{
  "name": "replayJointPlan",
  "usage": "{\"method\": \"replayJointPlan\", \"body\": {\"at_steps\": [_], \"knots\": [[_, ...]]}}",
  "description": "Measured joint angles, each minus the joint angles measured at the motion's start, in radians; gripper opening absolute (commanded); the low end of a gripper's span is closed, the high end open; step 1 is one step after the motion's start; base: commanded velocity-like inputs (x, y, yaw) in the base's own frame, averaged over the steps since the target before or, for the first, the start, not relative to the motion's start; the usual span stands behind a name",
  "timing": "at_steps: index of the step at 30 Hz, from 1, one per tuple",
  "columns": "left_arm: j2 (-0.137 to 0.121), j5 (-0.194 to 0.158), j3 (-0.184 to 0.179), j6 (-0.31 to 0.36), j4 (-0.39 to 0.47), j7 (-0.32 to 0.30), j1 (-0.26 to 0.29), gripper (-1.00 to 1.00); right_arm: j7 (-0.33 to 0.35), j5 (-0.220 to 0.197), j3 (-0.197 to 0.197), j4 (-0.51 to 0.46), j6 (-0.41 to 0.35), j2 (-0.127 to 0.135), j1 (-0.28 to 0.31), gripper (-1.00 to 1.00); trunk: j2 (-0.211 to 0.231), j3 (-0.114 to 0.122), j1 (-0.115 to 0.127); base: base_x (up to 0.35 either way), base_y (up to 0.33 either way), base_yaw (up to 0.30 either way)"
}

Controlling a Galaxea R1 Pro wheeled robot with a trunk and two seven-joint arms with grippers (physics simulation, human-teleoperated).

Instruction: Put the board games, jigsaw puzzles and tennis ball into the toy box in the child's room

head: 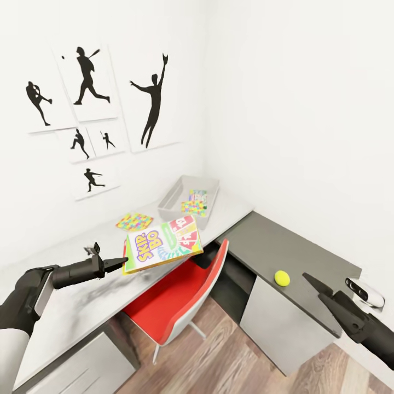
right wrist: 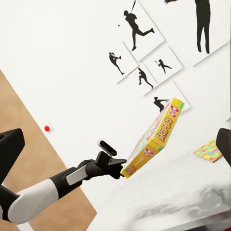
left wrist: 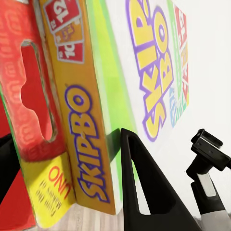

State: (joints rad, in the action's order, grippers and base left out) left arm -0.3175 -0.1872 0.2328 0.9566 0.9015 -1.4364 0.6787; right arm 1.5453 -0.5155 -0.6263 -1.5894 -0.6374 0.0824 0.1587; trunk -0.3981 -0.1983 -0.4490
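one skip-bo board game (head: 162, 244) is pinched at its edge by the left gripper (head: 116, 265), held tilted in the air above the table (head: 71, 312). one jigsaw puzzle (head: 134, 221) lies flat on the desk top just beside the toy box (head: 174, 200); a second puzzle (head: 193, 207) sits inside the box. tennis ball (head: 282, 278) rests on the lower dark end unit, near the right gripper (head: 317, 287), whose finger spread i cannot tell.

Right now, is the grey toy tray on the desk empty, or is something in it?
Not empty. The shallow light grey tray holds a flat multicoloured jigsaw square and a small printed box behind it.
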Motion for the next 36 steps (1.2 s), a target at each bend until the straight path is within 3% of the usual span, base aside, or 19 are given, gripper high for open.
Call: {"method": "replayJointPlan", "body": {"at_steps": [8, 15, 26, 36], "knots": [[0.000, -0.005, 0.002, 0.004, 0.024, -0.018, -0.001, -1.00, 0.000, 0.001, 0.001, 0.000, 0.002, -0.003, 0.000, 1.00, 0.000, 0.012, 0.000, 0.241, -0.063, 0.000], [-0.002, -0.005, 0.006, 0.066, 0.090, -0.065, -0.004, -1.00, -0.006, 0.001, 0.008, 0.000, 0.002, -0.004, 0.001, 1.00, 0.000, 0.023, 0.000, 0.095, -0.003, 0.000], [-0.004, -0.004, 0.006, 0.080, 0.097, -0.070, 0.000, -1.00, -0.029, 0.001, 0.009, 0.000, -0.001, -0.004, 0.003, 1.00, 0.000, 0.025, 0.000, 0.037, -0.043, 0.000], [-0.005, -0.007, 0.007, 0.079, 0.097, -0.070, -0.001, -1.00, -0.065, 0.002, 0.012, 0.000, 0.002, -0.004, 0.003, 1.00, 0.000, 0.026, 0.000, 0.253, -0.109, 0.035]]}}
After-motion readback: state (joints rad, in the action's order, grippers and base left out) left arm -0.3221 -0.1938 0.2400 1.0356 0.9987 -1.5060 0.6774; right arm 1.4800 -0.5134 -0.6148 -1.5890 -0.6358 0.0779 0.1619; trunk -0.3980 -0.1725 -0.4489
